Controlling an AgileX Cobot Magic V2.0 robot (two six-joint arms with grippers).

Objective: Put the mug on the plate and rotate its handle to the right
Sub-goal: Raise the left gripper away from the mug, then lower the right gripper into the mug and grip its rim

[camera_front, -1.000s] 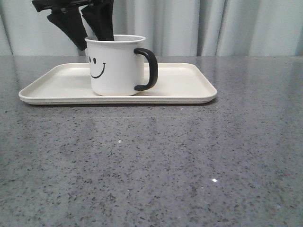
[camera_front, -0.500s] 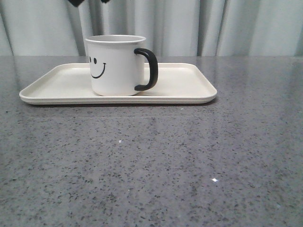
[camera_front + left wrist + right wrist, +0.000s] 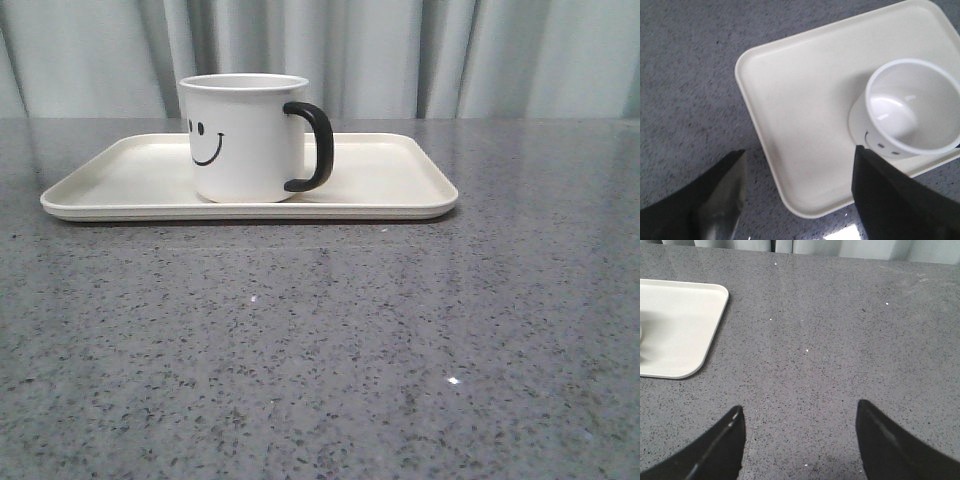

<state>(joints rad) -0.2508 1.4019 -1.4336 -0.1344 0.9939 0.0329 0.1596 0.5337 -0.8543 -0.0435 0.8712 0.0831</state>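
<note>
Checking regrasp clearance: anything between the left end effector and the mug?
Nothing visible. The left end effector hangs open above the plate, with only bare plate between it and the mug.

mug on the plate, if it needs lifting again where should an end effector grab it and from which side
Probably by the rim, coming from above. The mug stands upright on the plate with its mouth open and empty, so one finger can go inside the wall and one outside. Choose the rim's left part in the front view, away from the handle, which sticks out to the right. The left end effector is open above it.
</note>
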